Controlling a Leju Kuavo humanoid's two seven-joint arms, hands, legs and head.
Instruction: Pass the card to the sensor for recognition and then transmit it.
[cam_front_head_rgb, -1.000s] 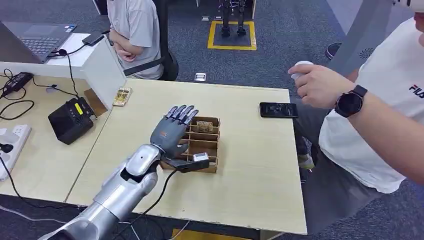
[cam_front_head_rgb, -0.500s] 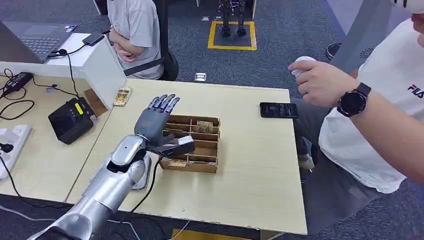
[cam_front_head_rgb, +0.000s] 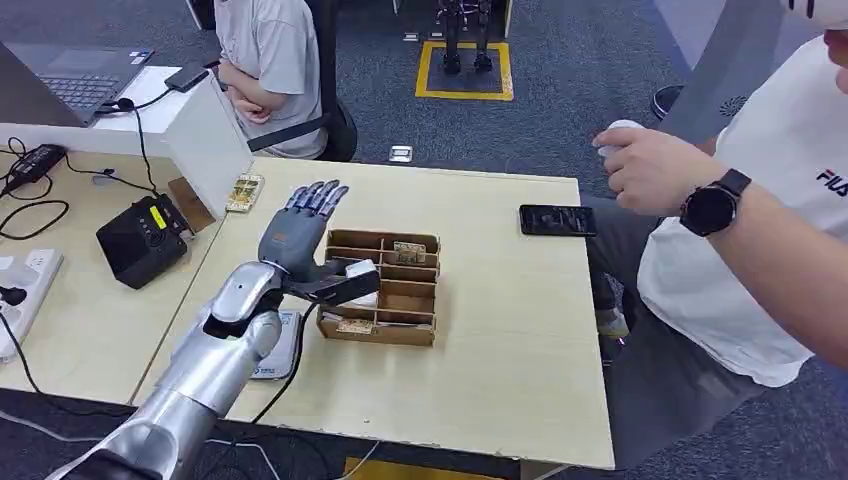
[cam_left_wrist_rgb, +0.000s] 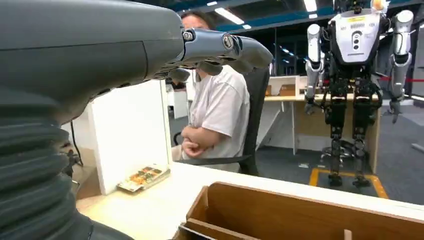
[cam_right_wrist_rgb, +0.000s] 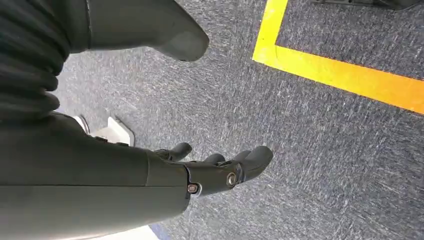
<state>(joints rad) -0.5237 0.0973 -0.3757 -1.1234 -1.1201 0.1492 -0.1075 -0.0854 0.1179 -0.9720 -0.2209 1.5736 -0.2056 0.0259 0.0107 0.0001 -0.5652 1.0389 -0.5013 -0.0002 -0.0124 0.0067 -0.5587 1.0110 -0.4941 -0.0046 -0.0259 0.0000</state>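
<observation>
The silver, smooth-shelled left arm reaches in from below, and its dark grey left robot hand (cam_front_head_rgb: 300, 240) hangs over the pale wooden table (cam_front_head_rgb: 500, 380), fingers straight and spread, thumb stretched sideways with nothing in it; a small white block sits at the thumb tip, too small to identify. Since a second ago this hand has pulled away from the box toward the robot's left, baring a flat grey rounded pad, the sensor (cam_front_head_rgb: 275, 345), beside the forearm. Just right of the hand stands the brown cardboard divider box (cam_front_head_rgb: 385, 290), with one small patterned card in a far compartment and another in the nearest row at left. The right robot hand (cam_right_wrist_rgb: 200, 175) hangs over grey carpet with a yellow line, fingers extended and empty. Farther out lie a black phone (cam_front_head_rgb: 557, 220) at the table's far right, a black device (cam_front_head_rgb: 140, 240) on the neighbouring table, a white partition (cam_front_head_rgb: 205, 130), and a seated person (cam_front_head_rgb: 270, 60) with folded arms. At right, a person's hand (cam_front_head_rgb: 650, 165) with a black watch holds a white object.
</observation>
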